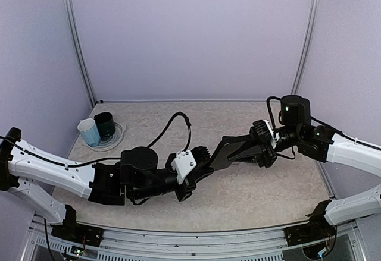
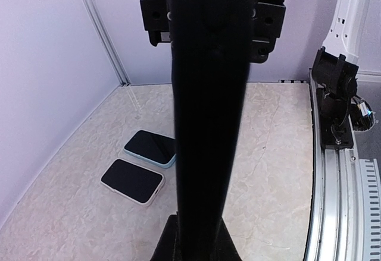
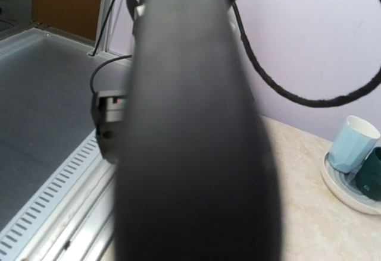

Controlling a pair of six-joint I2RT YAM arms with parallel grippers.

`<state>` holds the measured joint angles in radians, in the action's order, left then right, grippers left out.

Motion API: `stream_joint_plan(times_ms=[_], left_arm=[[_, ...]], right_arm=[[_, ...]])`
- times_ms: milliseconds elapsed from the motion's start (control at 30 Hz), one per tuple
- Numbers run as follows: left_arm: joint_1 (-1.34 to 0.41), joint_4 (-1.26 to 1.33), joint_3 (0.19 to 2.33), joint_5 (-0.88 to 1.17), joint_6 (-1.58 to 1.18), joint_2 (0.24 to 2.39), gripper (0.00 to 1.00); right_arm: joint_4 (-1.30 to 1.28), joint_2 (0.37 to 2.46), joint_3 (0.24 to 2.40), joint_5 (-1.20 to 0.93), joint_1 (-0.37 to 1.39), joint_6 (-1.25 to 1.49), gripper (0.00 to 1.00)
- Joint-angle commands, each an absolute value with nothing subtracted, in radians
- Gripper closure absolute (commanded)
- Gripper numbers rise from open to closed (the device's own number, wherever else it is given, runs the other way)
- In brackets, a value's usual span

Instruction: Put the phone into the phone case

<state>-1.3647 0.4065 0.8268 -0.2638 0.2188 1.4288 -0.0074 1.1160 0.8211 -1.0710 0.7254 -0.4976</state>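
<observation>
A long black flat slab (image 1: 221,154) is held clear of the marbled beige desk (image 1: 256,195), mid-desk, between both hands. Whether it is the phone, the case or the 2 already mated cannot be told. The left hand (image 1: 202,159) is clamped narrow on the slab's left end, and the right hand (image 1: 249,150) is pinched on the opposite end. The long axis is laid left to right, straight from one hand to the other, so neither arm is nearer. On the desk, off the slab's far side, 2 dark-screened phones are seen lying flat just beside each other, 1 in a pale blue shell (image 2: 150,148) and 1 in a white shell (image 2: 132,181). Open desk is seen around them. The grey metal rail (image 2: 342,201) at the near edge is judged the boundary to be watched.
</observation>
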Motion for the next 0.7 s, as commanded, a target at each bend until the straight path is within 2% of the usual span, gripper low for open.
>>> stream_joint_plan(times_ms=[0,33,67,133,200,300,467,600,667], left_arm=[[-1.355,0.416,0.876,-0.303,0.132,1.453,1.00],[-1.355,0.425,0.876,-0.315,0.117,1.459,1.00],[-1.355,0.435,0.874,-0.322,0.105,1.460,1.00],[-1.356,0.455,0.870,-0.309,0.094,1.453,1.00],[-1.361,0.487,0.867,-0.291,0.104,1.438,1.00],[-1.369,0.532,0.854,-0.274,0.136,1.406,1.00],[-1.381,0.568,0.855,-0.230,0.171,1.404,1.00],[-1.382,0.600,0.835,-0.213,0.153,1.387,1.00],[-1.382,0.601,0.829,-0.210,0.149,1.373,1.00]], right_arm=[[0.060,1.125,0.831,-1.079,0.733,-0.399,0.96],[0.071,1.130,0.823,-1.057,0.733,-0.369,0.79],[0.076,1.132,0.815,-1.041,0.733,-0.351,0.67],[0.071,1.125,0.795,-1.044,0.734,-0.365,0.54],[0.066,1.109,0.761,-1.051,0.734,-0.395,0.49],[0.069,1.088,0.728,-1.039,0.740,-0.421,0.46],[0.117,1.119,0.719,-1.047,0.764,-0.425,0.49],[0.032,1.140,0.729,-1.032,0.765,-0.502,0.61],[0.007,1.135,0.723,-1.041,0.766,-0.527,0.61]])
